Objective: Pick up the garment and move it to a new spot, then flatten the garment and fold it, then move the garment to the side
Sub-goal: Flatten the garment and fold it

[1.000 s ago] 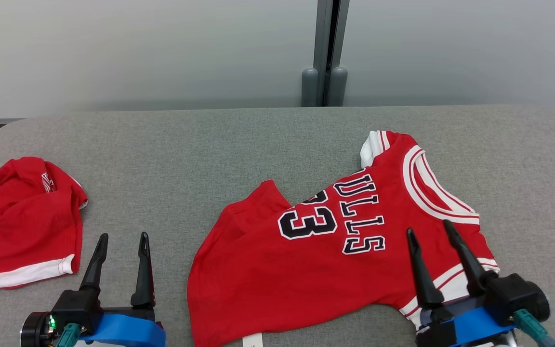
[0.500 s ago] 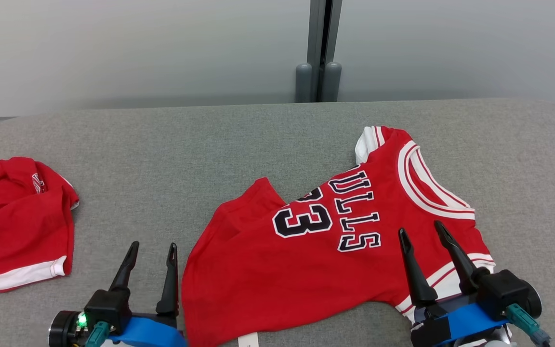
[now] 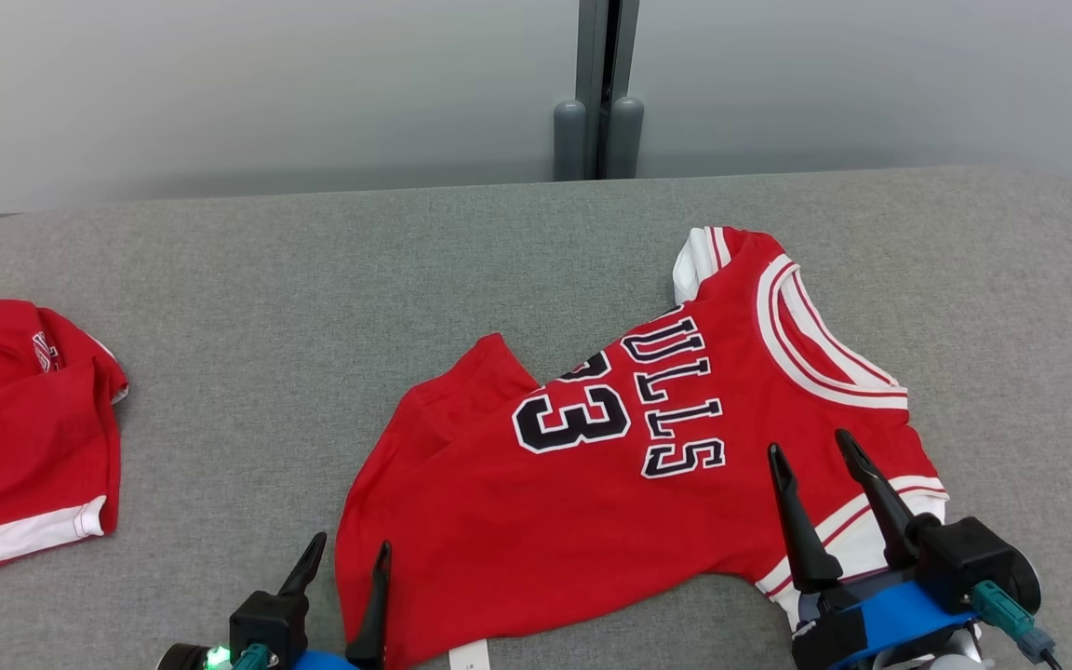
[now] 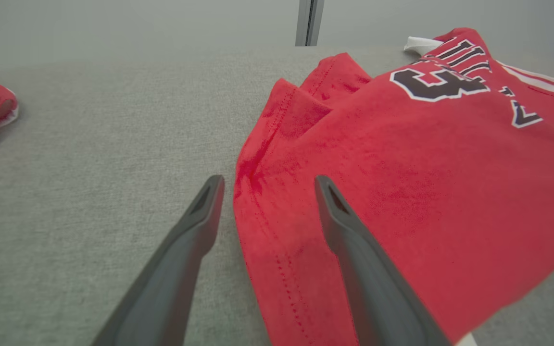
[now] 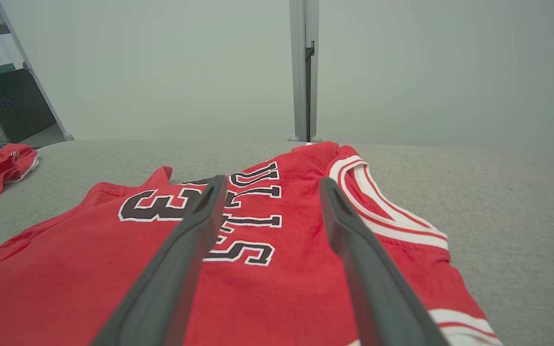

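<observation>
- Jersey is lying rumpled on the tabletop, right of centre, one hem corner folded over.
- Left hand is standing wide open, straddling the near hem edge; right hand is hanging wide open over the armhole side.
- Risk: a grip may be catching just one layer, or skidding off flat cloth, leaving the jersey dragging and bunching.

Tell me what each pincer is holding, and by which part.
Nothing is held. The left pincer is open at the hem of the jersey; the right pincer is open above it.
</observation>
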`<state>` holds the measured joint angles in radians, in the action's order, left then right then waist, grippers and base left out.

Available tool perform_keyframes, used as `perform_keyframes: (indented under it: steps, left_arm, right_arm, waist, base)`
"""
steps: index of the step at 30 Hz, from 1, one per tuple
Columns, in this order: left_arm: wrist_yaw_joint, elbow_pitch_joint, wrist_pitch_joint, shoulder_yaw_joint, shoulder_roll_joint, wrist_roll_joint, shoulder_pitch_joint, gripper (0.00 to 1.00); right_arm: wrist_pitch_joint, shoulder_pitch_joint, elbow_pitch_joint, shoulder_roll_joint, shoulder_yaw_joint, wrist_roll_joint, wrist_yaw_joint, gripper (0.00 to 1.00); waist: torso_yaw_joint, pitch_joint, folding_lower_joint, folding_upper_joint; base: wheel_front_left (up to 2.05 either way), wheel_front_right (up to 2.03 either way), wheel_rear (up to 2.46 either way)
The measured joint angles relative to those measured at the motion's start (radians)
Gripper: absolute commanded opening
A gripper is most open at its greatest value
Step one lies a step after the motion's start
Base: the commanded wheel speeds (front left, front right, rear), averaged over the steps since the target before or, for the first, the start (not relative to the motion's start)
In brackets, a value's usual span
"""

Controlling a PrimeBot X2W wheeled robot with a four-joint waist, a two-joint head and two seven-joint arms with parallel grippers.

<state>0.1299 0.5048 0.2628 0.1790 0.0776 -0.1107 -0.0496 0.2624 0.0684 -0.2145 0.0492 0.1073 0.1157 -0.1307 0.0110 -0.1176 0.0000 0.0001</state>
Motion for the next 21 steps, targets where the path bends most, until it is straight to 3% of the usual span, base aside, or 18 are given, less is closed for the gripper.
perform_keyframes:
  steps: [6,12,13,14,15,16,21]
  left_arm:
    - [0.000,0.074,0.000,0.009,0.002,-0.014,0.000,1.00]
    - [0.000,0.147,0.004,0.090,-0.005,-0.069,-0.021,1.00]
    - [0.000,0.152,0.005,0.097,-0.005,-0.078,-0.022,0.74]
    - [0.000,0.157,0.005,0.104,-0.005,-0.085,-0.025,0.29]
    - [0.000,0.161,0.005,0.113,-0.004,-0.093,-0.028,0.29]
    - [0.000,0.163,0.005,0.120,-0.004,-0.102,-0.030,0.00]
    - [0.000,0.131,0.002,0.106,0.001,-0.137,-0.031,0.00]
  right_arm:
    - [0.000,0.006,-0.011,0.000,-0.001,0.000,0.000,1.00]
    - [0.000,0.009,-0.023,0.000,0.001,0.003,0.000,1.00]
    - [0.000,0.009,-0.023,0.000,0.002,0.003,0.000,1.00]
    - [0.000,0.009,-0.024,0.000,0.003,0.003,0.000,1.00]
    - [0.000,0.010,-0.024,0.000,0.003,0.004,0.000,1.00]
    - [0.000,0.010,-0.024,0.000,0.004,0.008,0.000,1.00]
    - [0.000,0.009,-0.022,0.000,0.002,0.010,0.000,1.00]
  waist:
    - [0.003,-0.007,0.0000,0.0000]
    - [-0.001,-0.013,0.0000,0.0000]
    - [-0.001,-0.013,-0.0001,0.0000]
    - [-0.001,-0.013,0.0000,0.0000]
    - [-0.001,-0.012,0.0000,0.0000]
    - [-0.002,-0.012,-0.0001,-0.0001]
    - [-0.009,-0.004,0.0000,0.0000]
  base:
    - [0.00,0.00,0.00]
    - [0.00,0.00,0.00]
    - [0.00,0.00,0.00]
    - [0.00,0.00,0.00]
    - [0.00,0.00,0.00]
    - [0.00,0.00,0.00]
    - [0.00,0.00,0.00]
